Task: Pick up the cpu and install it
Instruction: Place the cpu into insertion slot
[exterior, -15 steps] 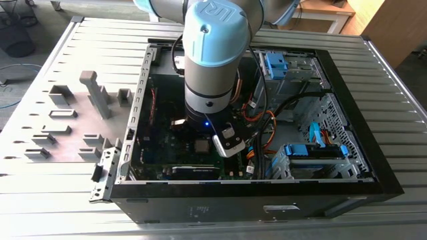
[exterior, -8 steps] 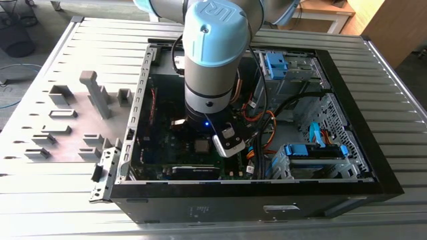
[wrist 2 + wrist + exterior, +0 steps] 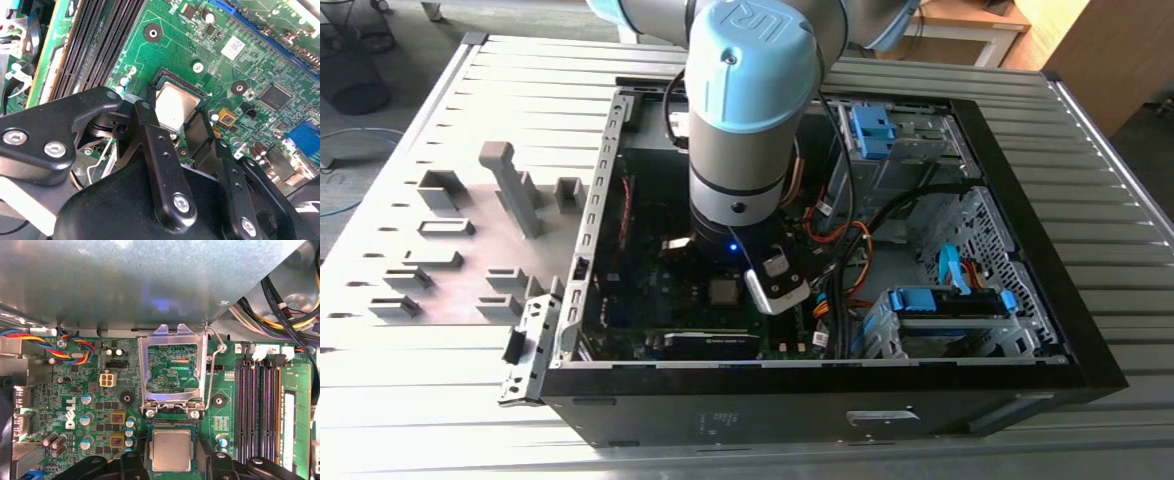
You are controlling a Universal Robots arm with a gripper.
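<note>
**CPU in socket, gripper straddling it**

Slatted metal table [image 3: 414, 420] carries an open computer case [image 3: 720, 425] lying on its side. On the exterior view's left of the case, a group of grey holder blocks [image 3: 514, 190] stands on a flat grey plate.

Arm [image 3: 747, 120], grey with a blue cap, comes from the far side and reaches straight down into the case. Its lower end is over the board area on the exterior view's left half of the interior. Drive bays and cable bundles occupy the exterior view's right half.

Green motherboard [image 3: 95, 410] lies flat under the wrist. Memory slots [image 3: 255, 410] run alongside the socket area, well apart from the fingers.

Gripper [image 3: 171, 114] hangs low over the board, its black fingers [image 3: 142, 112] spread. One finger is on each side of the chip, just beside the socket edges. Whether a pad touches the chip's edge I cannot tell.

Silvery load plate [image 3: 172, 333] is swung up and open. Its wire lever [image 3: 212, 370] is released beside it.

The cpu [image 3: 171, 450], a square with a silvery-grey top, lies flat and level within the black socket surround, between the two fingers. The open plate's hinge is just beside it.
</note>
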